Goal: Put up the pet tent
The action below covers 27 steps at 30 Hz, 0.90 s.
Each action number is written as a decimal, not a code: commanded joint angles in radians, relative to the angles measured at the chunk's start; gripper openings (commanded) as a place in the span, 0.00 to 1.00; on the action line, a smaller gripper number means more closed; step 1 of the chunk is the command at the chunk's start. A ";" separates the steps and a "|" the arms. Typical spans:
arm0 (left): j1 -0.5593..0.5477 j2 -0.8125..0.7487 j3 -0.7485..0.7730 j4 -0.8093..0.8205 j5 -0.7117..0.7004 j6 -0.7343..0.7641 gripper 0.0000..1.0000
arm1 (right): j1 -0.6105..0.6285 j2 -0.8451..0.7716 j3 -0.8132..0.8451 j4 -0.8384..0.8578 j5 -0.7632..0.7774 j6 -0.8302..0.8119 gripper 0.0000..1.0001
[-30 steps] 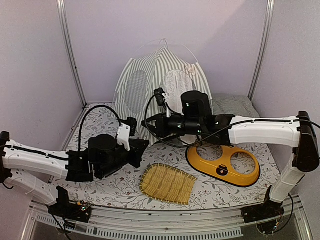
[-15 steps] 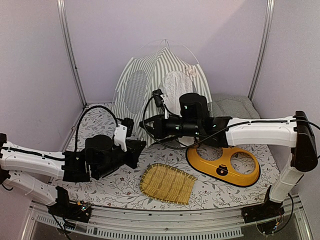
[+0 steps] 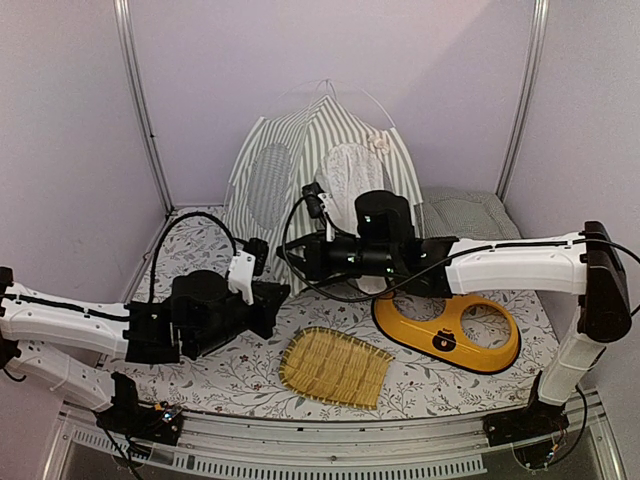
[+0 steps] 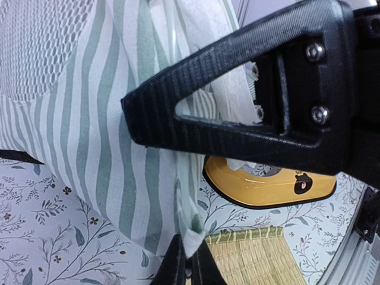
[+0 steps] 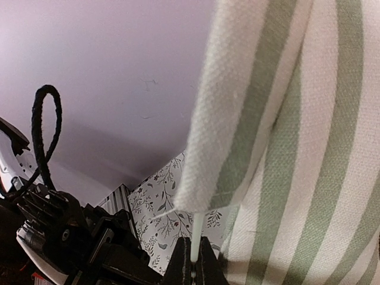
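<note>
Pet tent (image 3: 320, 160) stands far-centre on the desk (image 3: 200, 240); the right jaws, closed on its white pole (image 5: 196, 237), have slid left toward the left jaws pinching its hem (image 4: 193, 228), suggesting the pole tip gets seated next.

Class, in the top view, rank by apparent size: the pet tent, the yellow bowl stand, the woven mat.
1. pet tent
2. yellow bowl stand
3. woven mat, only slightly smaller than the stand.
</note>
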 commanded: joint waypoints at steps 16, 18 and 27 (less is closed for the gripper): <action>0.034 -0.048 0.024 0.046 0.021 -0.003 0.07 | -0.013 0.035 -0.017 -0.018 0.060 -0.036 0.00; 0.033 -0.048 0.022 0.046 0.020 -0.004 0.06 | -0.012 0.035 -0.019 -0.018 0.062 -0.035 0.00; 0.045 -0.062 0.018 0.004 -0.026 -0.046 0.07 | -0.006 0.032 -0.020 -0.020 0.059 -0.035 0.00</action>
